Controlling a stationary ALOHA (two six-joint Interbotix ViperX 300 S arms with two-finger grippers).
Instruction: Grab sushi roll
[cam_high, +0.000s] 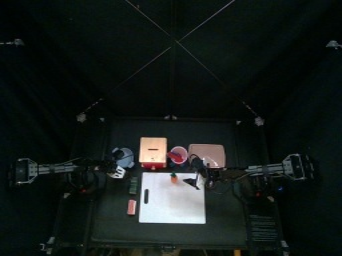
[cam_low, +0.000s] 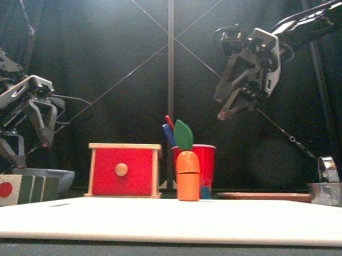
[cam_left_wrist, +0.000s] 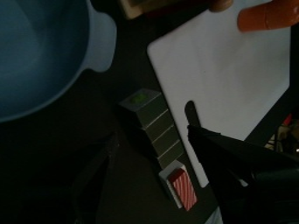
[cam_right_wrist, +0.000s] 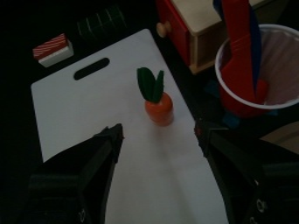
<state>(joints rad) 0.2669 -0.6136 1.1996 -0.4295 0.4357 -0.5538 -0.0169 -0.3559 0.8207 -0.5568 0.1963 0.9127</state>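
The sushi roll (cam_high: 132, 207) is a dark green row of slices lying on the black table, left of the white cutting board (cam_high: 174, 197). It shows in the left wrist view (cam_left_wrist: 181, 185), in the right wrist view (cam_right_wrist: 51, 48), and at the far left of the front view (cam_low: 7, 188). My left gripper (cam_left_wrist: 152, 166) is open and empty, above the table's left side, with the roll below it. My right gripper (cam_right_wrist: 170, 162) is open and empty, high over the board's right part (cam_low: 230, 105).
A toy carrot (cam_low: 187, 172) stands on the board. Behind it are a red cup (cam_low: 201, 160) holding utensils and a red-fronted wooden box (cam_low: 124, 170). A blue bowl (cam_left_wrist: 41, 52) sits at the back left. A small red-and-white piece (cam_left_wrist: 152, 122) lies beside the roll.
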